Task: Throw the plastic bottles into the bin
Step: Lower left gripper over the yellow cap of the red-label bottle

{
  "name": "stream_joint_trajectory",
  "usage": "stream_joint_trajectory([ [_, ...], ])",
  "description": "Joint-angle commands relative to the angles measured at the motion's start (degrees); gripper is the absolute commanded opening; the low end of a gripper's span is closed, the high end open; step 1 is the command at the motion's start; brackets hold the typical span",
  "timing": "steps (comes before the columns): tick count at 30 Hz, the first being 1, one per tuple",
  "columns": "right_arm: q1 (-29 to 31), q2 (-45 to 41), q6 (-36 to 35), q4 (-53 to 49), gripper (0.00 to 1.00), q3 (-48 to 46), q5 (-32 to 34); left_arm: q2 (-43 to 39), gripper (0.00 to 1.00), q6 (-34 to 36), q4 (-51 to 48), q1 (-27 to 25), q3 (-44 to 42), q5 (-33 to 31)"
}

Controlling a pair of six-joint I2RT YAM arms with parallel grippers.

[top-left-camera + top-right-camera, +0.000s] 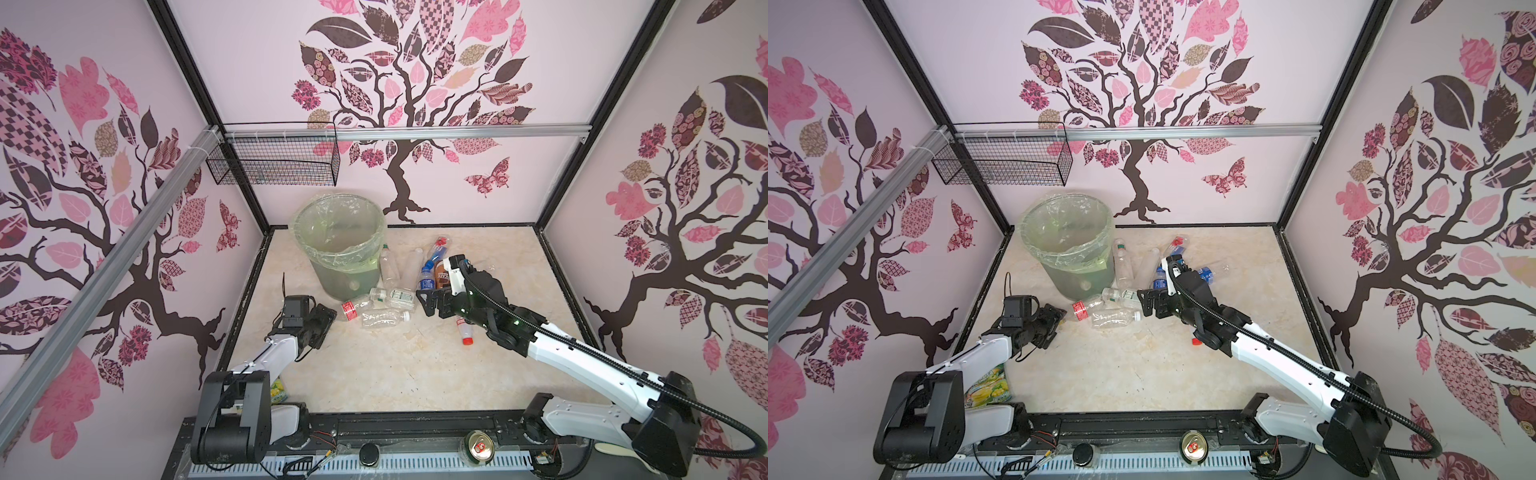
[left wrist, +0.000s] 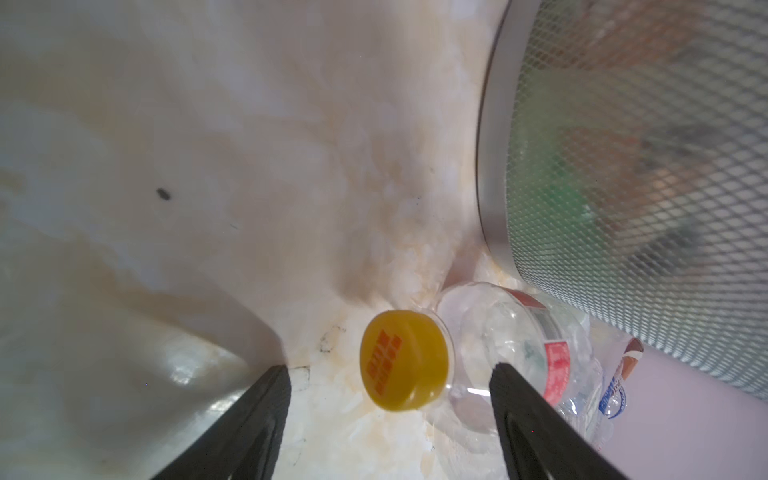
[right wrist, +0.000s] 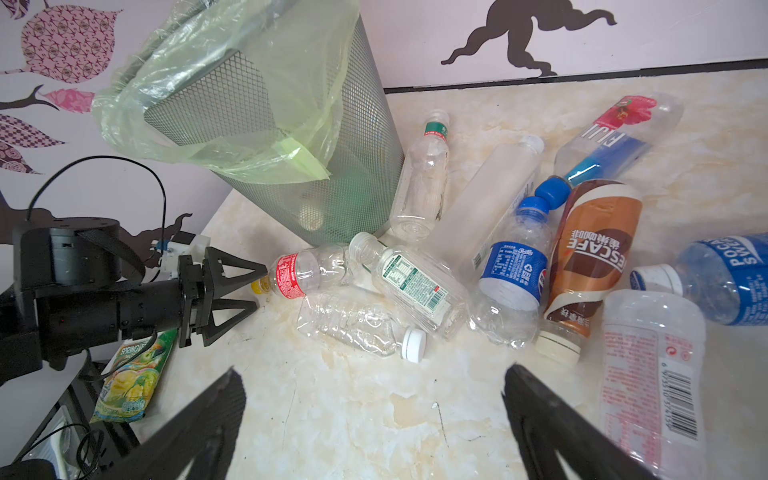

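The bin (image 1: 338, 245) (image 1: 1067, 241) (image 3: 270, 124) stands at the back left, lined with a pale green bag. Plastic bottles lie in a heap to its right. A clear red-labelled bottle (image 1: 353, 308) (image 3: 307, 270) lies nearest my left gripper (image 1: 330, 318) (image 1: 1059, 313). In the left wrist view its yellow cap (image 2: 405, 361) sits between the spread fingers of the left gripper (image 2: 390, 370), untouched. My right gripper (image 1: 424, 303) (image 3: 370, 374) hovers open over bare table, near a crushed white-capped bottle (image 3: 357, 328). Beyond it lie a blue-labelled bottle (image 3: 513, 270) and a brown coffee bottle (image 3: 590, 253).
A black wire basket (image 1: 274, 160) hangs on the back rail above the bin. A metal can (image 1: 478, 446) stands on the front ledge. A green snack packet (image 1: 986, 390) lies by the left arm's base. A red-capped bottle (image 1: 464, 330) lies under the right arm.
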Motion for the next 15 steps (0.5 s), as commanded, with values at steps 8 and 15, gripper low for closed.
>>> stream_joint_trajectory([
  [8,-0.2,2.6,-2.8,1.6,1.0,1.8,-0.3,4.5,0.72,-5.2,8.2,0.1,-0.8,2.7],
  [15,-0.1,2.6,-3.1,2.8,1.0,0.6,-0.2,6.4,0.67,-5.5,9.1,0.1,-0.6,1.6],
])
